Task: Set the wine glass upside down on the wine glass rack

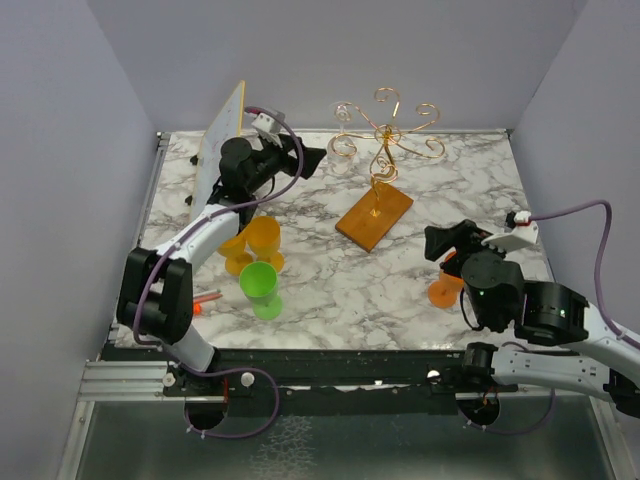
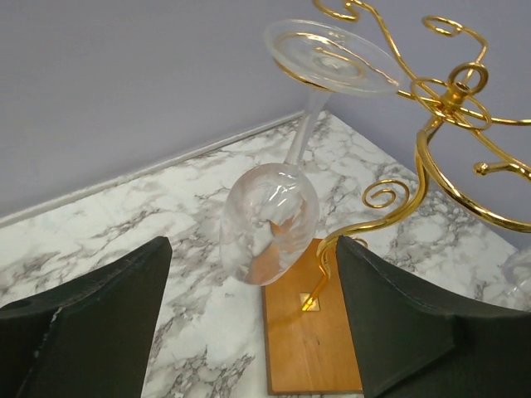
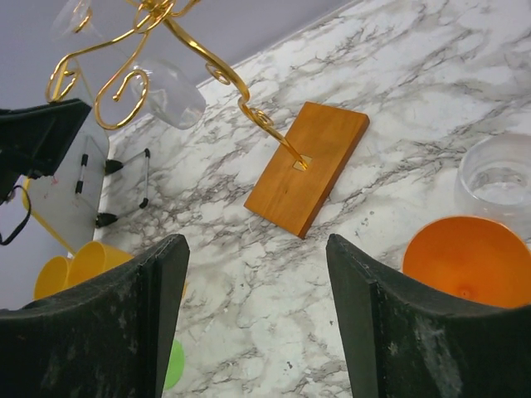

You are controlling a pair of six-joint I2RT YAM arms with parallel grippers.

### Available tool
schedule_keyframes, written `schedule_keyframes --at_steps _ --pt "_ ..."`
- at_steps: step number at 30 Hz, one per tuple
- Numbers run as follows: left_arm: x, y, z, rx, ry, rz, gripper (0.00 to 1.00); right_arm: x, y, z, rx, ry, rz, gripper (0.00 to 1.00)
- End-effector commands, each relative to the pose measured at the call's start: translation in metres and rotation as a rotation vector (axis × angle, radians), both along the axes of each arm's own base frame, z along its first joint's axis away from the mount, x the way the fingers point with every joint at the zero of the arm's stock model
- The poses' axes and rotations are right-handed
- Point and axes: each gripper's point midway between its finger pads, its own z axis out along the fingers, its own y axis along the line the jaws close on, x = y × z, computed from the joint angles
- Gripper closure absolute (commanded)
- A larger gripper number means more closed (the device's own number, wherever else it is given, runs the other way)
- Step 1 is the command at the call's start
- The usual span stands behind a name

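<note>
The wine glass rack, gold wire on a brown wooden base, stands at the back middle. A clear wine glass hangs upside down from one of its curled arms, foot resting on the wire, bowl down. It also shows in the right wrist view. My left gripper is open and empty, its fingers apart just short of the hanging bowl. My right gripper is open and empty at the right, raised near an orange cup.
A tilted whiteboard stands at the back left. Two yellow-orange cups, a green cup and a red marker lie front left. An orange cup and another clear glass sit beside my right gripper.
</note>
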Motion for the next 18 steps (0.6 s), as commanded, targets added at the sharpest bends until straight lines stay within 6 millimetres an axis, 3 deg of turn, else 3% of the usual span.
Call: schedule_keyframes --at_steps 1,3,5,9,14,18 --pt "-0.006 0.035 0.008 -0.004 0.100 0.187 0.16 -0.005 -0.025 -0.005 -0.074 0.034 -0.066 0.26" --pt "-0.010 0.043 0.008 0.012 0.138 0.230 0.14 -0.004 -0.025 -0.002 -0.101 0.031 -0.070 0.23" --pt "-0.014 0.050 0.013 0.029 0.178 0.259 0.06 -0.001 -0.020 -0.001 -0.150 0.021 -0.062 0.20" --pt "-0.028 0.058 0.013 0.069 0.278 0.284 0.01 0.012 -0.003 -0.001 -0.381 0.018 -0.049 0.13" --pt "-0.062 0.087 0.003 0.208 0.417 0.365 0.01 0.027 0.000 -0.006 -0.633 0.091 -0.100 0.07" --pt "-0.097 0.092 0.011 0.208 0.445 0.327 0.01 0.047 0.016 -0.020 -0.672 0.138 -0.003 0.07"
